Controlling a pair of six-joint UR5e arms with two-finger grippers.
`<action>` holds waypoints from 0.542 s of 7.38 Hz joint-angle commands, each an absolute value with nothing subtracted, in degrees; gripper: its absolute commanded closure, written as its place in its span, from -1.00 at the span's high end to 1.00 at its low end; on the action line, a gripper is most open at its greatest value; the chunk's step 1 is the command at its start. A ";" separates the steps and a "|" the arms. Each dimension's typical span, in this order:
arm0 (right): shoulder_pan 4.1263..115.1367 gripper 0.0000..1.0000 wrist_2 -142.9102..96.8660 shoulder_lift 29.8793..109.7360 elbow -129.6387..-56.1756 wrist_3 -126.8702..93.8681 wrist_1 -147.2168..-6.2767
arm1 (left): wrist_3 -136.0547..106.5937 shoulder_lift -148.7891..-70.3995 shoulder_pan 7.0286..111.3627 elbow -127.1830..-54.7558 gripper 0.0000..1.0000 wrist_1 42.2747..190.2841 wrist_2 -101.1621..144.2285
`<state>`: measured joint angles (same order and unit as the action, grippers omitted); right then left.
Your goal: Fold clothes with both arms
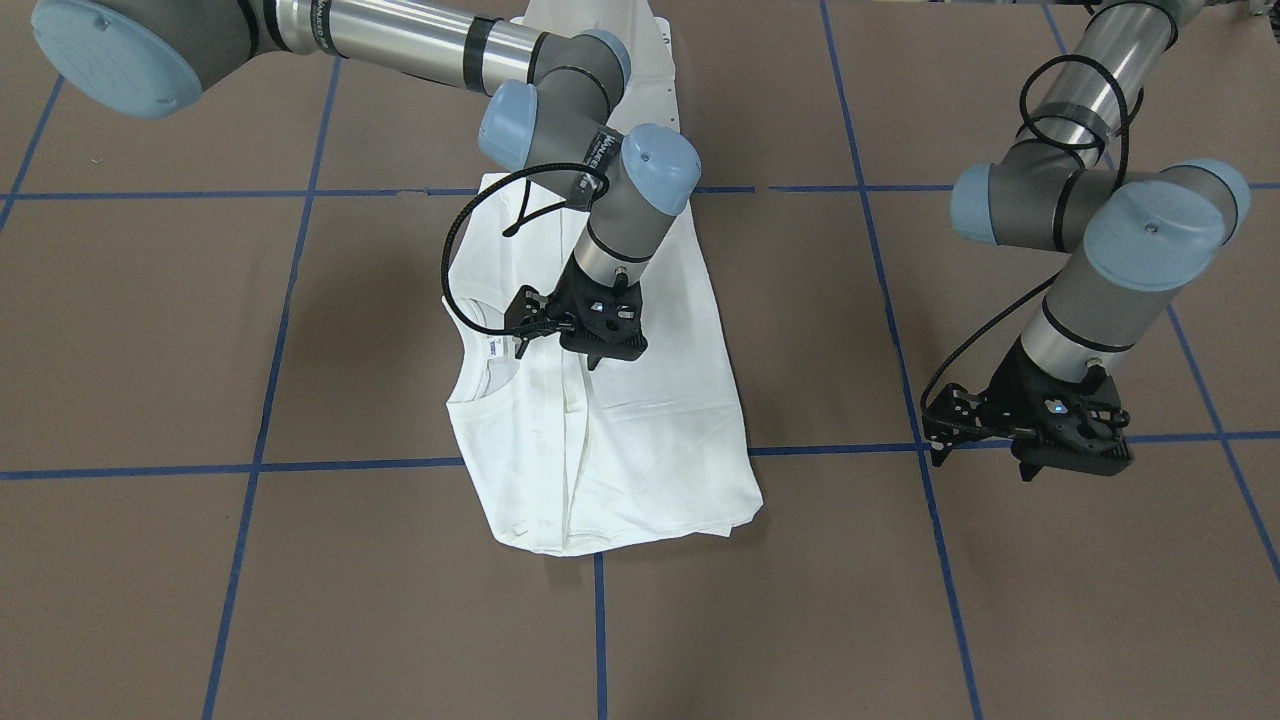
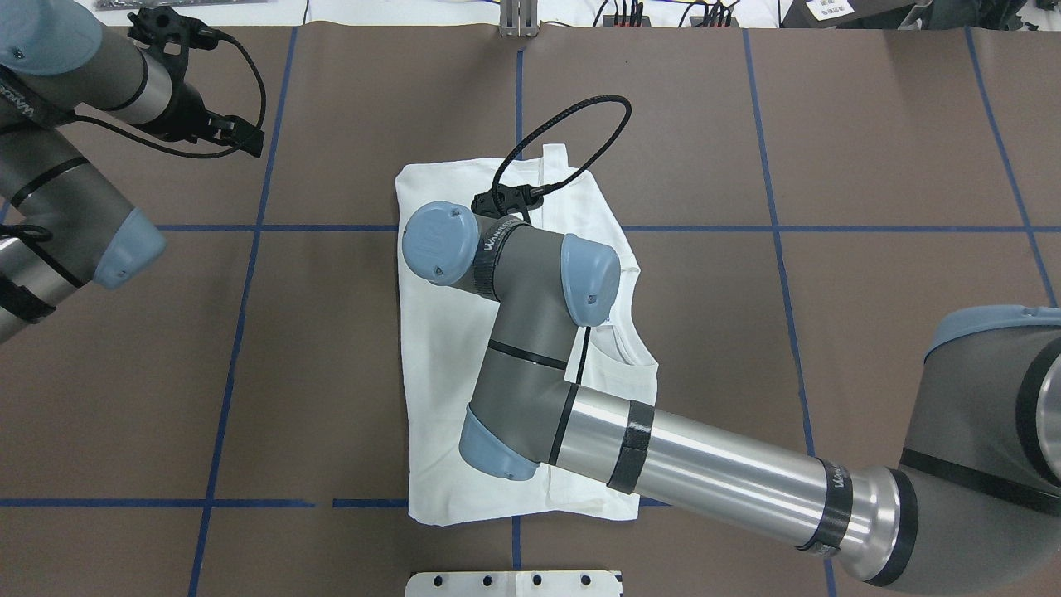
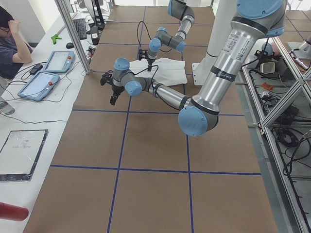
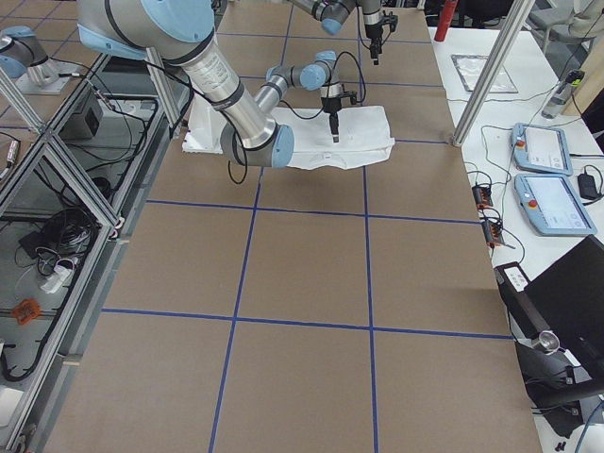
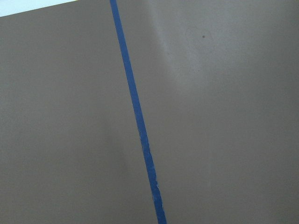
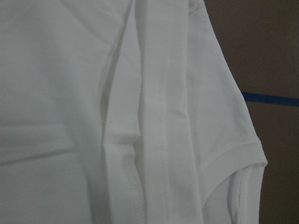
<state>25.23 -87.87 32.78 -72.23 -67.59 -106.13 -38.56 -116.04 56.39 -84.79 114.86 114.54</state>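
Brown table point(image 1: 150, 600), blue tape grid point(image 1: 598, 640); two tablets point(image 3: 41, 85) on side bench point(image 3: 43, 109); seated person point(image 3: 9, 43); red cylinder point(image 3: 12, 212)

Right arm point(image 2: 530, 332): black strap point(image 2: 483, 249) round wrist link is showing white lettering starting "WAN"; rest not legible. Left arm point(image 2: 50, 166), at 10 o'clock in overhead view: left-arm strap point(image 2: 12, 99) is carrying similar white lettering, unreadable. T-shirt point(image 1: 650, 440): neck label point(image 1: 493, 347) is showing blue print, too small to read. No nos. or signs reading elsewhere.
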 commanded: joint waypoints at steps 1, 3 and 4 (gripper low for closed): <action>25.31 1.00 -87.19 32.78 -72.33 -64.35 -110.10 | -38.58 -115.66 56.34 -85.34 1.00 114.87 114.61; 25.31 1.00 -86.66 33.13 -72.33 -62.59 -112.75 | -38.50 -115.66 56.34 -85.25 1.00 114.87 114.61; 25.92 1.00 -86.49 33.31 -72.86 -58.40 -115.29 | -38.58 -115.66 56.34 -85.25 1.00 114.87 114.61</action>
